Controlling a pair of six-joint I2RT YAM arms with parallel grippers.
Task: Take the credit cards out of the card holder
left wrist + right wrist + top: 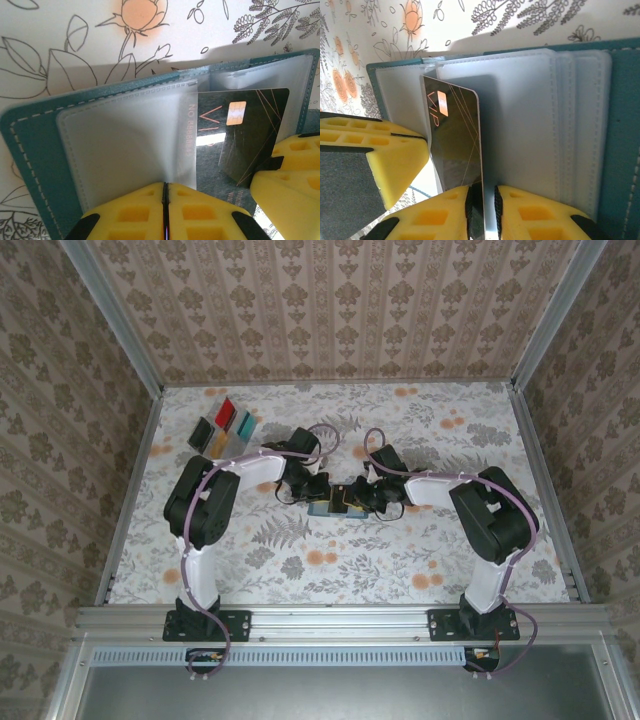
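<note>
From the top camera, the card holder (322,508) is only partly hidden under the two wrists. The loose cards (226,426) at far left are too small for me to count. On the left wrist view, the black card (250,130) has one corner behind a yellow finger (287,185) and one end clouded by a clear sleeve (125,135), and the holder runs off the frame. On the right wrist view, the card's end slips between the pads of the right gripper (488,200) and off the bottom edge.

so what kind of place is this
Probably a robot test cell, not a home: wallpapered panels in an aluminium frame, with a left arm and right arm bolted along a floral table.
</note>
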